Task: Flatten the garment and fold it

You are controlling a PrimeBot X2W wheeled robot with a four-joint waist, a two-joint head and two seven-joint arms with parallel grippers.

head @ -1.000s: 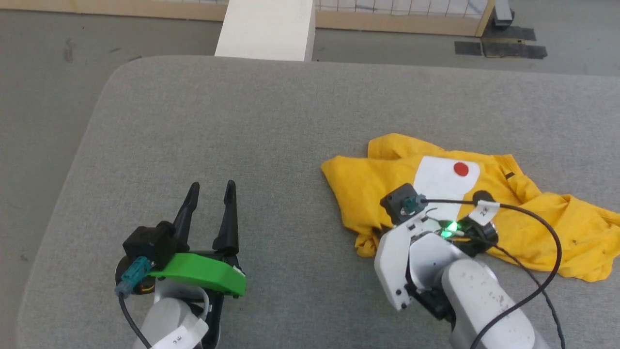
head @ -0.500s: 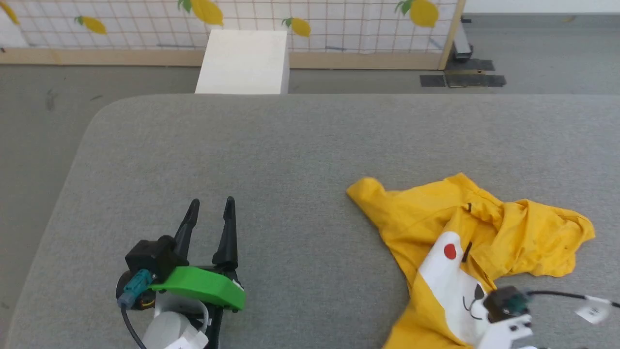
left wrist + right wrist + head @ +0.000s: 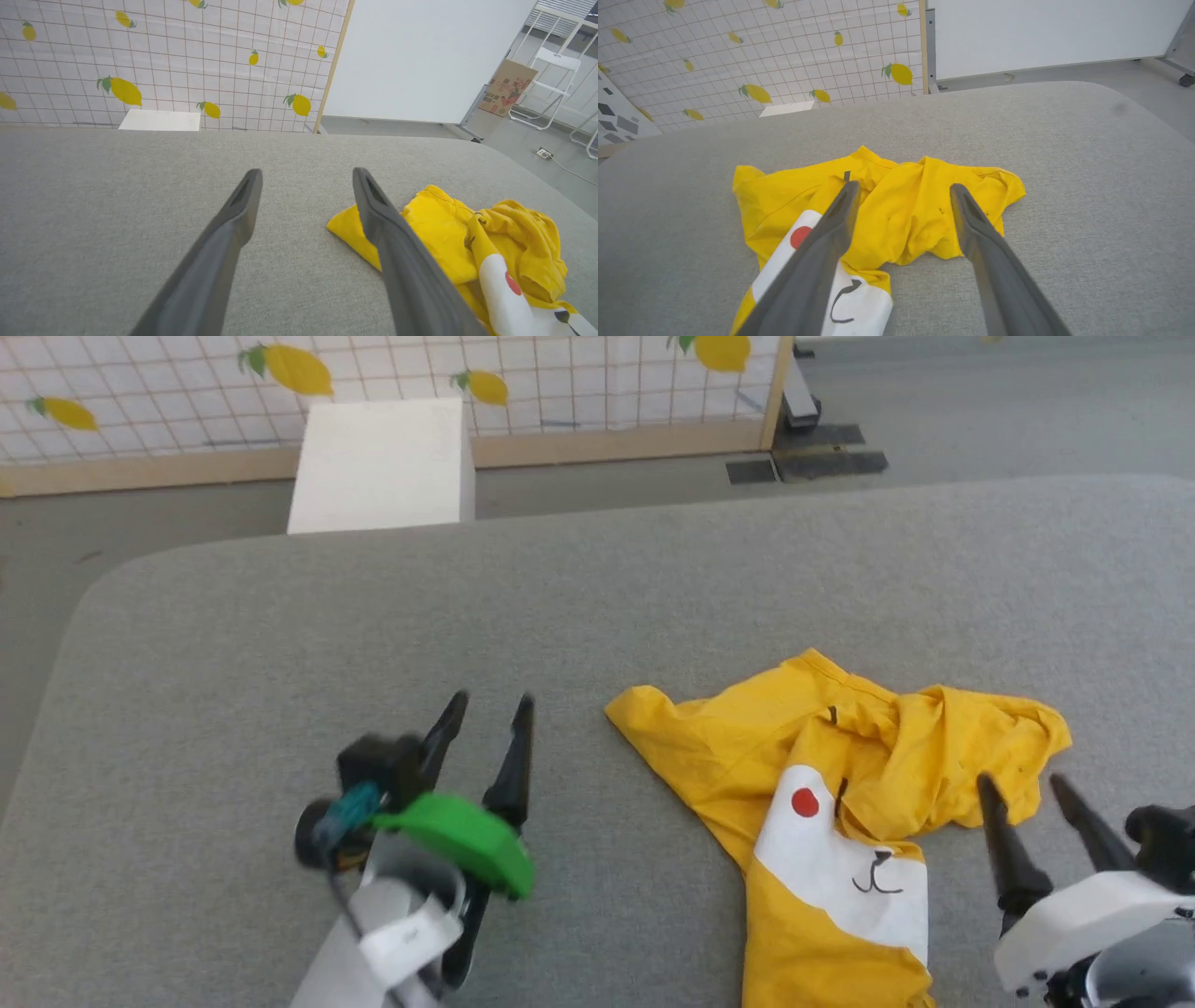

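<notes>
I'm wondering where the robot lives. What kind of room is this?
Probably a robot test room, not a home. A lemon-patterned screen and a big white panel fence the space, a cardboard box and folding chair stand beyond, and the yellow top lies on a gray padded table.

Desk: the desk (image 3: 653, 597) carries the garment (image 3: 840, 775), which I see lying right of centre.
Left tool: my left tool (image 3: 493, 700) is left of the garment, apart from it.
Right tool: my right tool (image 3: 1019, 782) is at the garment's near right edge, just beside it.
Behind: a box (image 3: 383, 467) stands past the desk's far left edge, with a partition (image 3: 560, 383) behind it.
</notes>
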